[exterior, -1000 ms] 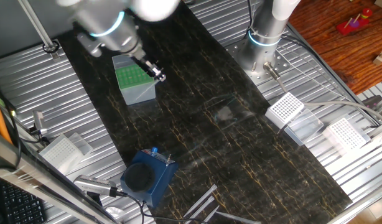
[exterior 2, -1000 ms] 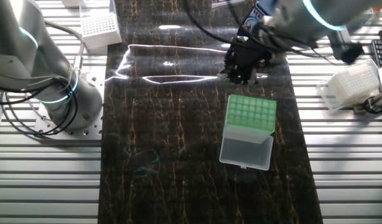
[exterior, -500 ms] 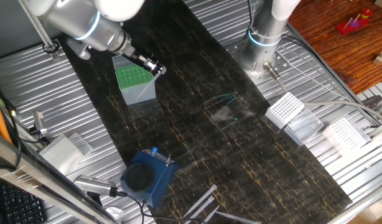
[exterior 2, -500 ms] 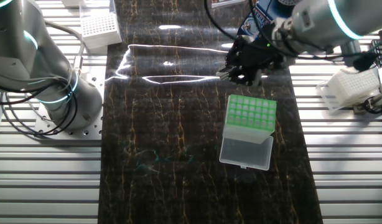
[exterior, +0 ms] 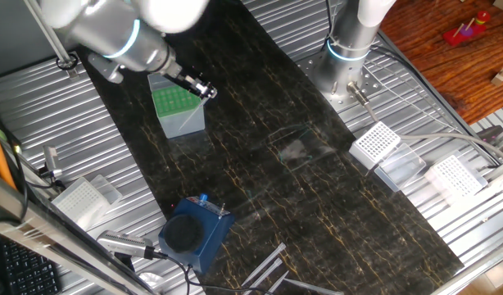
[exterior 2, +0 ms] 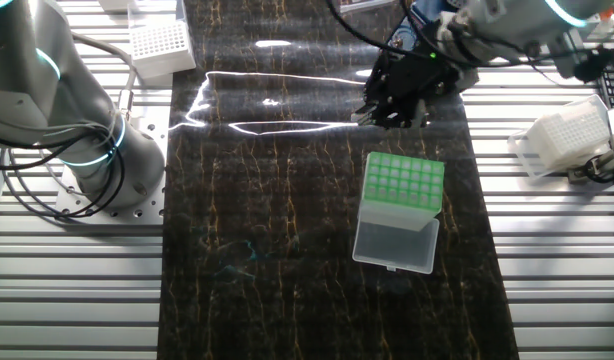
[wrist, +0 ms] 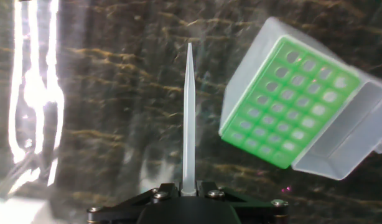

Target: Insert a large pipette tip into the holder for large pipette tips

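My gripper point(wrist: 189, 186) is shut on the wide end of the large pipette tip point(wrist: 189, 118), a long translucent cone that points straight away from the hand over the dark mat. The holder for large pipette tips point(wrist: 284, 102) lies to the right of the tip in the hand view, with its green grid of holes facing up and its clear lid open. In one fixed view the gripper point(exterior: 204, 90) hovers just right of the holder point(exterior: 176, 105). In the other fixed view the gripper point(exterior 2: 387, 105) hangs just beyond the holder point(exterior 2: 402, 195).
A dark blue block with a black round top point(exterior: 194, 232) stands at the mat's near end. White perforated racks point(exterior: 376, 143) point(exterior: 453, 174) sit right of the mat, another point(exterior: 78, 199) on the left. A second arm's base point(exterior: 343, 57) stands at the back. Loose clear tips point(exterior: 266, 266) lie near the front edge.
The arm has shifted and turned slightly above the holder, carrying the tip a little farther from the holder's back edge. The holder has not moved.
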### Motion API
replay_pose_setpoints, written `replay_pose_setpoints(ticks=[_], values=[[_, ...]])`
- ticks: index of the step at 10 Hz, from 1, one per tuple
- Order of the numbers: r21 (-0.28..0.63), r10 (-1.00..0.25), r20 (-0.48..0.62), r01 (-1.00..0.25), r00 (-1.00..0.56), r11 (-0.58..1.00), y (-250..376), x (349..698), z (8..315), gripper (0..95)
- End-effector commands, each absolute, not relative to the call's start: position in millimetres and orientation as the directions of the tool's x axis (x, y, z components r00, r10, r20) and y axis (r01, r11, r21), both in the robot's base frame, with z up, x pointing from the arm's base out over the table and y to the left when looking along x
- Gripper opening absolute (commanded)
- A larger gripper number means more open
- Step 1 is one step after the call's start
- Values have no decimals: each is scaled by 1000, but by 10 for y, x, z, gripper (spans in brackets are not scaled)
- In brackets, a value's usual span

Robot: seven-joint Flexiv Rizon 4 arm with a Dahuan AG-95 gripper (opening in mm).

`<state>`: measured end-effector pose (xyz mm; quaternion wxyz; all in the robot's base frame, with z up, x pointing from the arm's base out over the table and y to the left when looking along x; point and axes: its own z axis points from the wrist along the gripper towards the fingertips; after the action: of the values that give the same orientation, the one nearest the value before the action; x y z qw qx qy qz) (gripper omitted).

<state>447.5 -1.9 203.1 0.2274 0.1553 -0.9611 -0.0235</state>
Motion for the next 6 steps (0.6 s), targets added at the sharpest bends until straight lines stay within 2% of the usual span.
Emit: replay_pose_setpoints(ticks=[1, 6], values=[[4, -326, 375, -350, -868, 937, -89, 4564, 1960, 0], [31, -370, 355, -385, -858, 922, -141, 4547, 1916, 0]])
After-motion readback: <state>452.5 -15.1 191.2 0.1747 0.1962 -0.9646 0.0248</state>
